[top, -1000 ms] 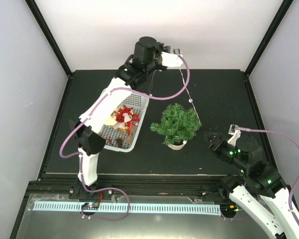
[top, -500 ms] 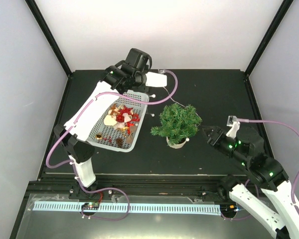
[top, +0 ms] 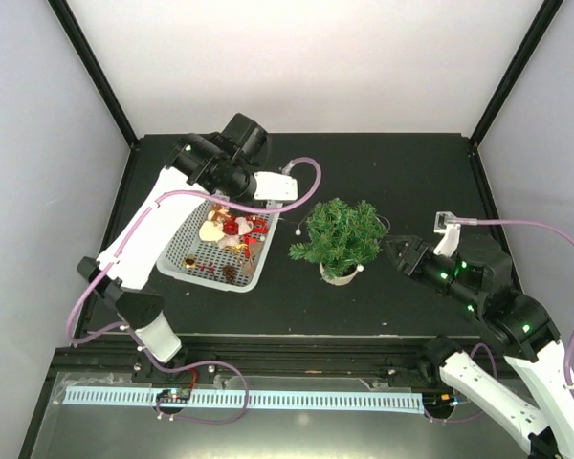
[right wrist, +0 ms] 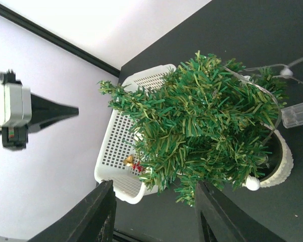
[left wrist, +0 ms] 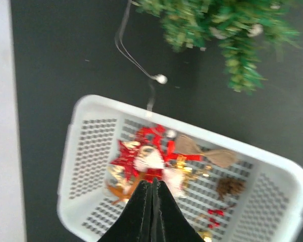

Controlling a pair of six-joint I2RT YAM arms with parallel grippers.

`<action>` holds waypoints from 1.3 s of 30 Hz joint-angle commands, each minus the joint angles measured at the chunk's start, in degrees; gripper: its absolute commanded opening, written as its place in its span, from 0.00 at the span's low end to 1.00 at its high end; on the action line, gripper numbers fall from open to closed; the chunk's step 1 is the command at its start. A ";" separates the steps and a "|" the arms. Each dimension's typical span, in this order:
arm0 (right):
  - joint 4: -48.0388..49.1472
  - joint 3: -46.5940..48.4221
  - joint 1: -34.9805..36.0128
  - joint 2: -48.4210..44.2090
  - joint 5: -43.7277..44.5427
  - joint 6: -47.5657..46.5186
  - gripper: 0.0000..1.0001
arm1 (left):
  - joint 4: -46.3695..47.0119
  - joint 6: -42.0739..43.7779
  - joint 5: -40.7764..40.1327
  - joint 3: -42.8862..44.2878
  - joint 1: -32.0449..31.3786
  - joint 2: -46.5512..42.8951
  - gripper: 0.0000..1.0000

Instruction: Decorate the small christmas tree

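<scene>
Fetching an ornament is judged the step: the left pincer, shut on nothing, is poised over the basket; the small christmas tree stands between basket and half-parted right pincer. Opening and lowering are called for.

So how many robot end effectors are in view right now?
2. The left end effector, shut, hangs over the white basket of ornaments; the right end effector, open, points at the small christmas tree from the right.

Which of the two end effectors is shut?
The left end effector, shut tight, pointing into the basket; the right end effector stands open toward the small christmas tree.
</scene>
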 commanded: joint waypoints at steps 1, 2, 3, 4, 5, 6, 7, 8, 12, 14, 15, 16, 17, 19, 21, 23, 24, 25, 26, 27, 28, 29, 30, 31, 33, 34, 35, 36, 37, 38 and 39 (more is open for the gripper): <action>-1.37 2.27 -0.31 0.59 -0.32 -3.09 0.45 | -3.31 -5.01 5.63 -7.70 0.97 -6.08 0.03; -1.51 2.45 -0.32 0.64 -0.35 -3.18 0.45 | -1.11 -5.77 5.34 -10.76 1.40 -7.58 0.07; -1.69 2.53 -0.30 0.72 -0.38 -3.34 0.45 | 1.50 -6.11 4.68 -13.89 1.88 -8.95 0.11; -1.92 2.68 -0.32 0.86 -0.42 -3.48 0.45 | 3.98 -6.22 2.90 -16.98 2.23 -10.27 0.13; -2.17 2.83 -0.32 1.08 -0.47 -3.55 0.45 | 6.50 -6.17 1.27 -20.35 2.33 -11.45 0.17; -2.43 3.05 -0.26 1.35 -0.35 -3.82 0.45 | 8.90 -5.77 -0.23 -23.25 2.43 -12.35 0.23; -2.72 3.17 -0.28 1.49 -0.34 -3.95 0.45 | 10.87 -5.19 -1.47 -26.05 2.42 -13.10 0.29; -2.86 3.23 -0.27 1.79 -0.25 -3.93 0.45 | 13.36 -4.37 -2.29 -28.45 2.79 -13.60 0.31; -2.82 3.35 -0.31 2.57 -0.41 -3.43 0.45 | 22.48 -1.32 0.46 -33.90 6.89 -12.77 0.35; -2.97 3.60 -0.25 2.92 -0.59 -2.94 0.45 | 24.62 0.52 6.37 -33.45 10.02 -10.41 0.32; -3.29 3.95 -0.24 3.21 -0.78 -2.68 0.45 | 25.81 1.06 9.34 -33.17 11.42 -9.29 0.32; -3.78 4.43 -0.24 3.41 -0.86 -2.49 0.45 | 27.26 1.53 11.27 -32.91 12.64 -8.10 0.32; -4.23 4.92 -0.30 3.61 -0.83 -2.31 0.45 | 28.12 2.30 13.57 -32.49 13.89 -6.93 0.32; -5.20 6.11 -0.28 4.11 -0.69 -2.02 0.45 | 30.11 3.68 18.16 -31.92 16.02 -4.51 0.33; -6.68 7.56 -0.32 4.86 -0.12 -1.64 0.45 | 29.48 5.82 22.49 -30.29 17.55 -1.61 0.33; -8.08 8.93 -0.30 5.60 0.39 -1.25 0.45 | 25.46 10.38 26.45 -27.39 18.44 1.58 0.34; -8.84 9.67 -0.29 5.95 0.62 -1.12 0.45 | 23.87 12.60 27.52 -26.71 18.86 2.81 0.34; -9.47 10.26 -0.32 6.20 0.97 -0.85 0.45 | 22.49 14.58 28.77 -25.88 19.26 4.09 0.35; -10.08 10.75 -0.32 6.34 1.19 -0.60 0.45 | 20.62 16.69 29.90 -24.95 19.84 5.24 0.35; -10.68 11.07 -0.32 6.32 1.52 -0.38 0.45 | 18.87 18.37 30.81 -23.81 20.56 6.42 0.35; -11.15 11.21 -0.33 6.34 1.80 -0.09 0.45 | 17.09 19.79 31.31 -22.48 20.97 7.74 0.35; -11.76 11.27 -0.28 6.26 2.09 0.25 0.45 | 14.34 21.81 31.65 -21.24 21.38 8.98 0.34; -12.38 11.17 -0.31 6.24 2.39 0.56 0.45 | 12.45 23.38 32.07 -20.08 21.70 10.37 0.33; -12.73 11.04 -0.31 6.06 2.61 0.90 0.45 | 11.05 24.39 32.15 -19.35 21.90 11.26 0.33; -12.97 10.53 -0.32 5.68 2.82 1.58 0.45 | 9.28 25.89 32.26 -18.95 22.29 12.42 0.32; -13.04 10.31 -0.32 5.51 2.95 1.93 0.45 | 8.68 26.65 32.30 -19.07 22.39 12.80 0.32; -13.05 10.08 -0.30 5.40 2.99 2.17 0.45 | 8.18 27.18 32.32 -19.29 22.36 13.18 0.32; -13.06 9.89 -0.32 5.34 3.09 2.43 0.45 | 7.85 27.60 32.32 -19.59 22.40 13.55 0.32; -13.08 9.76 -0.27 5.27 3.18 2.67 0.45 | 7.83 27.76 32.37 -19.88 22.41 13.87 0.33; -13.17 9.66 -0.31 5.33 3.28 2.84 0.45 | 8.13 27.66 32.50 -20.27 22.41 13.97 0.33; -13.25 9.57 -0.27 5.30 3.26 2.96 0.45 | 8.77 27.47 32.62 -20.79 22.41 13.95 0.34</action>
